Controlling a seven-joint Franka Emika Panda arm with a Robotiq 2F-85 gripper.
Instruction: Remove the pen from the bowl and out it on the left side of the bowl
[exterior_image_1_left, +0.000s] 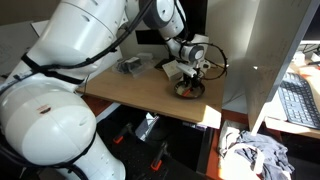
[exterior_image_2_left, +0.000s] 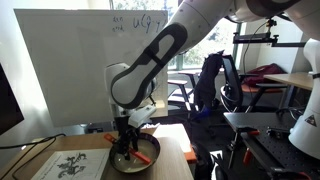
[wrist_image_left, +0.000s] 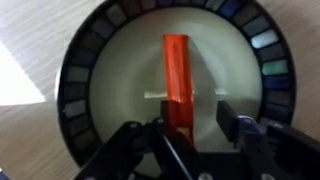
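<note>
Fingers of the gripper are standing wide apart at the bottom edge of the wrist view, one on each side of the near end of the pen. The jaws are closing on it, and pale bowl floor is showing between the pen and the finger to its right in that view. The pen is lying flat inside the bowl, running straight away from the camera across the light, yellowish floor. Its far end is stopping short of the dark rim with its ring of small shiny squares. The bowl is sitting on a light wooden table. In an exterior view the gripper is hanging straight down into the bowl, with the orange pen showing just beside it, and a white card with a dark drawing is lying near the bowl on the same table. In an exterior view from behind the big white arm, the gripper is reaching down onto the bowl near the table's far corner. A grey blocky object is resting well apart from the bowl, farther along the tabletop.
</note>
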